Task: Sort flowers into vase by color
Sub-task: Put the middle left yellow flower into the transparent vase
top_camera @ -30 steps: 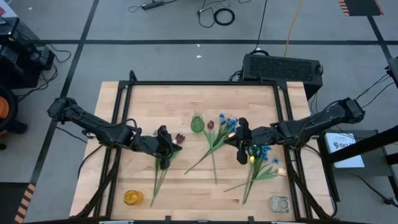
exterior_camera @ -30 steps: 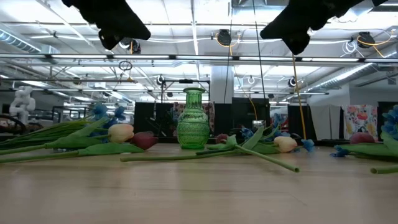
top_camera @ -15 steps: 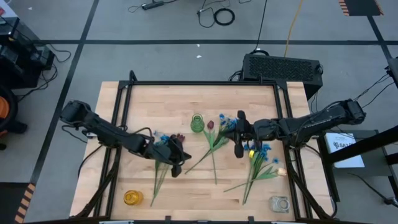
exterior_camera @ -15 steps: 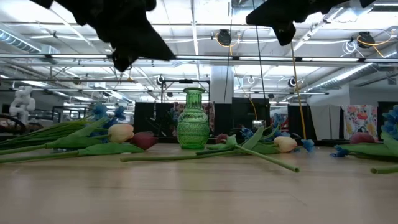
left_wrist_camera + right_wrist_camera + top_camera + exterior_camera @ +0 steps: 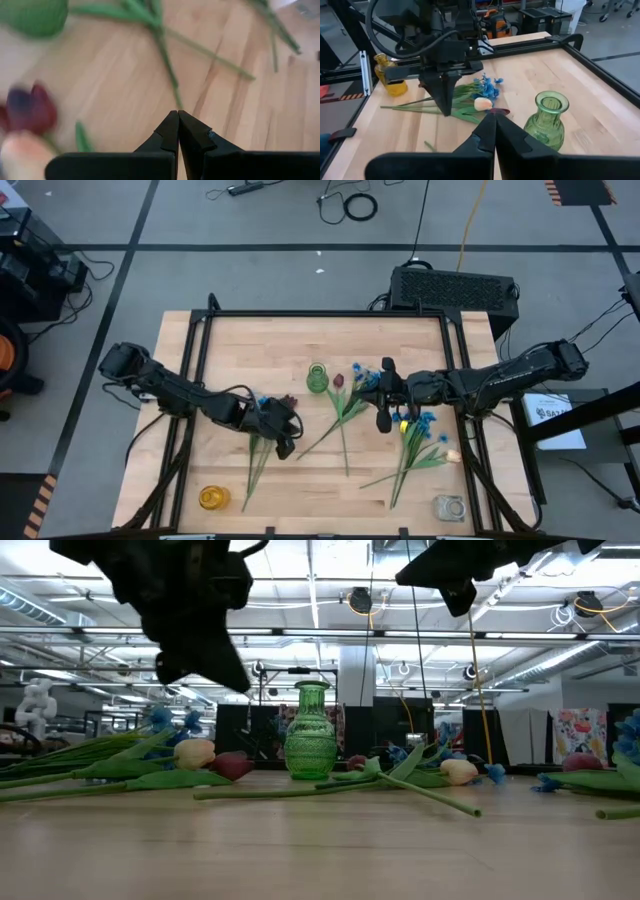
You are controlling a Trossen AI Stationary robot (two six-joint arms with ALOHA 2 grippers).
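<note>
— Robot, have you put any flowers in a vase yet?

— No. All my flowers lie flat on the table (image 5: 230,340). The green vase (image 5: 317,378) in the middle, a bit toward the back edge, looks bare from above. The yellow vase (image 5: 213,498) near the front left corner and the clear vase (image 5: 449,507) near the front right corner have nothing in them either.

— Where are the flowers?

— In three piles. One left pile (image 5: 262,442) sits under my left arm, with a red tulip (image 5: 31,107) just beside my fingers. A middle pile (image 5: 345,405) lies next to the green vase. A right pile (image 5: 415,445) lies near the right edge, with blue blossoms and a cream tulip.

— What are your hands doing?

— My left gripper (image 5: 284,442) hangs over the left pile, pinched closed with nothing in it. My right gripper (image 5: 383,420) hangs between the middle and right piles, also pinched closed and holding nothing.

— So what is left?

— Everything, I think. I need to open a hand, pick a stem, and drop it in a vase, one color each.
</note>
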